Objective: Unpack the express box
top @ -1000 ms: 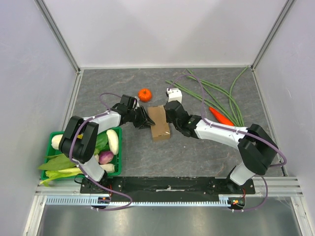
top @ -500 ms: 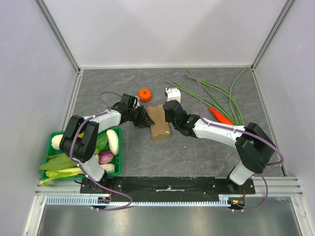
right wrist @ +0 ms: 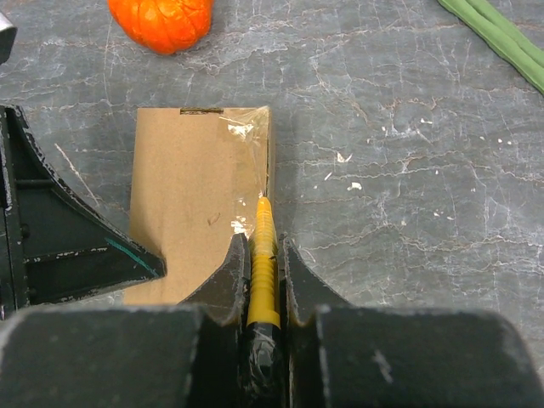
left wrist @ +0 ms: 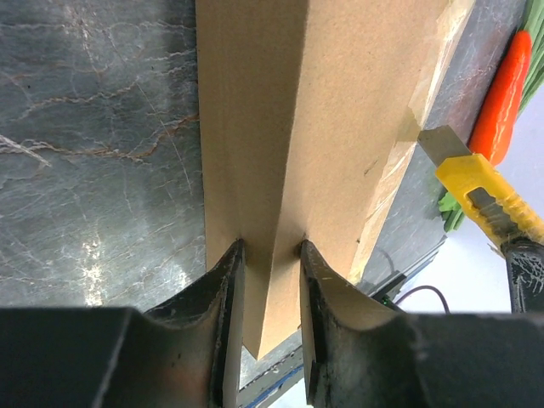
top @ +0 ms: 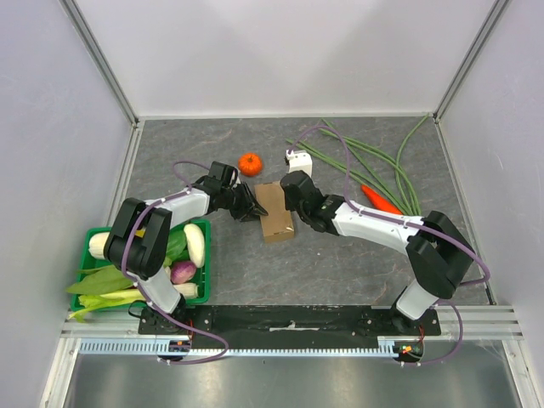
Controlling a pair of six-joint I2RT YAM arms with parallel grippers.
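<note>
The express box (top: 274, 212), a small flat brown carton with clear tape along its right edge, lies in the middle of the table. My left gripper (top: 252, 208) is shut on the box's left edge. In the left wrist view its fingertips (left wrist: 270, 248) pinch a cardboard corner of the box (left wrist: 340, 127). My right gripper (top: 293, 202) is shut on a yellow utility knife (right wrist: 263, 246). The knife's tip sits at the taped seam on the right edge of the box (right wrist: 195, 195). The same knife (left wrist: 484, 200) shows in the left wrist view beyond the box.
A small pumpkin lies just behind the box. Long green beans (top: 374, 161) and a carrot (top: 380, 201) are spread to the right. A green crate (top: 202, 252) full of vegetables stands at the near left, beside the left arm.
The right gripper with the knife has crept a little toward the far end of the box's right edge. The left gripper keeps its hold on the box.
</note>
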